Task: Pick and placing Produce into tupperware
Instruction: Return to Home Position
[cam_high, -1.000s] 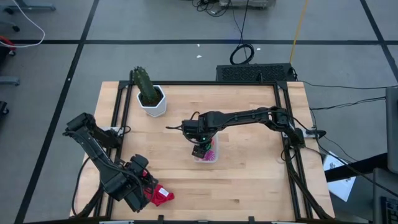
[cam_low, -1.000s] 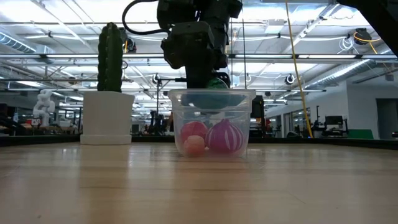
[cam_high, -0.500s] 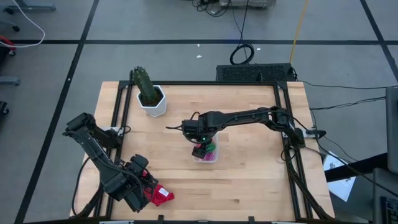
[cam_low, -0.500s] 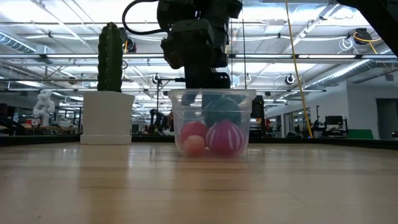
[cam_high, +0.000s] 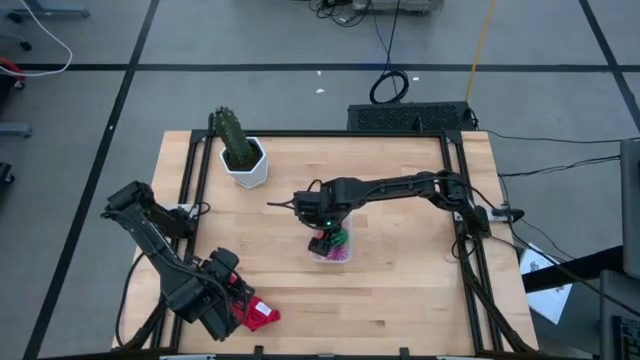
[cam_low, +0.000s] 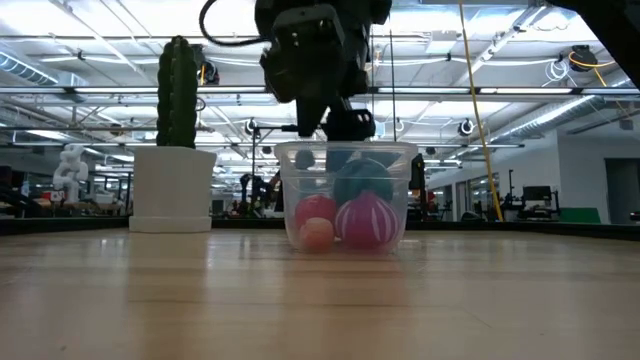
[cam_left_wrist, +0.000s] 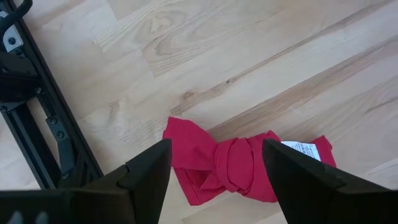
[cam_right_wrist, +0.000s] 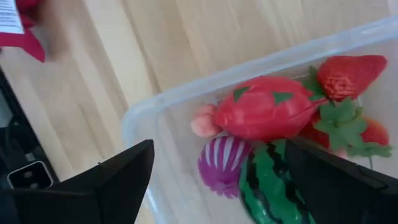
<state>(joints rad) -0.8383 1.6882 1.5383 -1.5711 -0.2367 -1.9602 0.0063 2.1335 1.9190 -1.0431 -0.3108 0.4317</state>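
1. All the produce I can find lies inside the tupperware (cam_right_wrist: 186, 90), which stands at the middle of the table (cam_high: 400, 290). The watermelon ball (cam_right_wrist: 273, 177) rests against the purple striped ball (cam_right_wrist: 222, 163), with a strawberry (cam_right_wrist: 345, 74) and other red pieces packed beside them.
2. The right gripper (cam_right_wrist: 219, 144) hangs directly over the tub. Its fingers are spread wide and hold nothing.
3. I judge the placing finished and the step in hand to be the retreat to the rest pose.
4. The next move calls for a straight lift first. The low view puts the fingers close to the rim of the tupperware (cam_low: 395, 165), so a sideways swing could catch the wall and drag the tub.
5. The left gripper (cam_left_wrist: 216, 146) waits at the near left corner, parted and empty, above the red cloth (cam_left_wrist: 236, 165).
6. From above, the right gripper (cam_high: 322, 238) covers most of the tub, so I cannot count the pieces there.
7. In the low view the arm is cut off at the top, and I cannot tell whether the fingertips are above the rim or just inside it.
8. The wrist view crops the tub's far end, so more pieces may lie there.
9. The cactus (cam_high: 233, 135) in its white pot (cam_high: 246, 165) stands well apart, at the far left.
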